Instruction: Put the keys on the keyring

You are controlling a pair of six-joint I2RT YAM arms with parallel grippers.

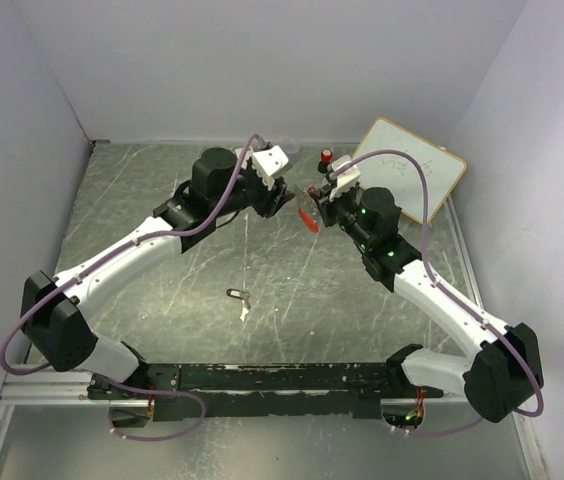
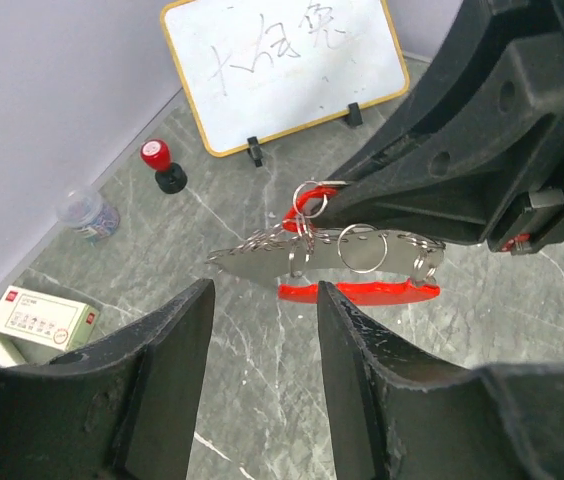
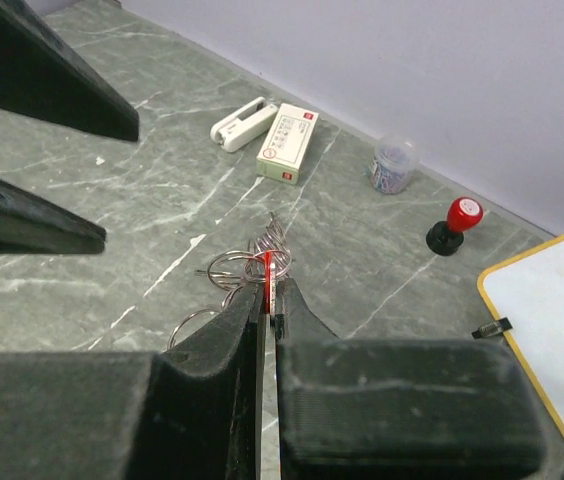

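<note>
Currently my right gripper is clamped on the keyring, holding it up, and my left gripper gapes empty facing it. A key lies on the table at seven o'clock from the ring. I judge closing my left gripper on the keyring comes next.

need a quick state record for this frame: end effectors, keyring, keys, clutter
left end effector: open, empty, facing the keyring
right end effector: shut on the keyring
keyring: red piece with silver rings, held between the two arms
key: one lying on the table, apart from both arms; a second not made out
clutter: whiteboard, red-topped stamp, clip jar, small box, white stapler
status: that key not yet on the keyring
</note>
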